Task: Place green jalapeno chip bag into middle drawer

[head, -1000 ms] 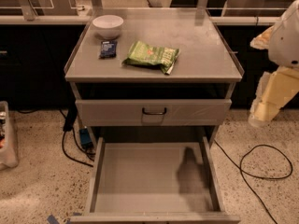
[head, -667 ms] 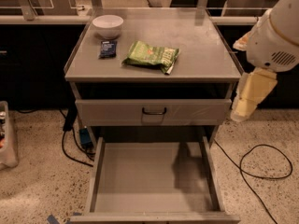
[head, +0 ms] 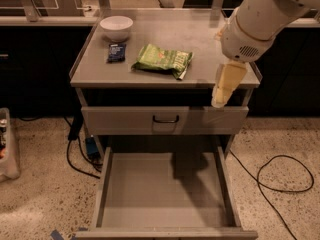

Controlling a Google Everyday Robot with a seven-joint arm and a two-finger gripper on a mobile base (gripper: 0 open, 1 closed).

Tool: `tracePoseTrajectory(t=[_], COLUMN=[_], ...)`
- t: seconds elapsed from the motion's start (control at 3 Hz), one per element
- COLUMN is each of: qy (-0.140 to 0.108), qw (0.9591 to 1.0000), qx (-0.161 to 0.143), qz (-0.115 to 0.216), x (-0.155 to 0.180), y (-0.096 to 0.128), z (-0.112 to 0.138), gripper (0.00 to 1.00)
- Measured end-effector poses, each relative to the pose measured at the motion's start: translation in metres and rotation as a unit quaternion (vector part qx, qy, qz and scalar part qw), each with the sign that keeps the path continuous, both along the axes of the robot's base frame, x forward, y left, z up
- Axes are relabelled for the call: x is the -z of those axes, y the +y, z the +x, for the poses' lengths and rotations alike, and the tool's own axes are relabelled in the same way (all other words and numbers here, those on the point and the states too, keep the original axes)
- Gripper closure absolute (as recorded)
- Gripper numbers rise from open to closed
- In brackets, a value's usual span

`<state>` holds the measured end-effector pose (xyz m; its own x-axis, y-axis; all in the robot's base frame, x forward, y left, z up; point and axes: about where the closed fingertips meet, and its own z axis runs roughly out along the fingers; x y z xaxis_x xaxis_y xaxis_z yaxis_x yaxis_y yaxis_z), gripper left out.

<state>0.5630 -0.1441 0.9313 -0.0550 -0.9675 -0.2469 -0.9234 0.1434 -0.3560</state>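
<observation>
Speckled stone flooring (head: 40, 199) surrounds a grey metal cabinet, and on the cabinet top (head: 215, 39) the green jalapeno chip bag (head: 162, 60) is seen lying flat, near the middle and slightly toward the near edge. A small dark blue packet (head: 116, 52) is set just to its left, apart from it, and a white bowl (head: 116, 27) is placed farther back at the left corner. The gripper (head: 220, 100) is held off the right near corner of the top, pointed downward, well to the right of the bag and hanging past the edge. Nothing is carried in it; it is open. Below, a closed drawer front with a black handle (head: 165, 119) is passed, and under it the middle drawer (head: 165, 194) is pulled fully out toward the near side, its floor bare.

The step in hand is judged to be the reach for the bag. It would be done well if the gripper were raised clear of the cabinet edge before being brought left, then lowered onto the bag from above. The blue packet should be left undisturbed, so the approach is best kept to the bag's right half. A grasp across a raised crease is likely to hold better than one on the flat face.

The bag is light green, crinkled and slightly puffed, with a faint reddish mark near its middle and a corner turned down at the near right. It is expected to deform and slip easily under pressure.
</observation>
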Motion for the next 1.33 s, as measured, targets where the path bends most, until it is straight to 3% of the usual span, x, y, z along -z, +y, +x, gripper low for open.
tracePoseTrajectory(t=[0.33,0.67,1.0,1.33], qy=[0.011,0.006,-0.001,-0.023], qw=[0.9996,0.9996,0.9994,0.9987], qx=[-0.018,-0.023,-0.027,-0.043], qz=[0.018,0.018,0.021,0.017], x=[0.017,0.019,0.023,0.021], y=[0.024,0.029,0.038,0.051], z=[0.028,0.034,0.044,0.073], gripper=[0.00,0.00,0.00,0.00])
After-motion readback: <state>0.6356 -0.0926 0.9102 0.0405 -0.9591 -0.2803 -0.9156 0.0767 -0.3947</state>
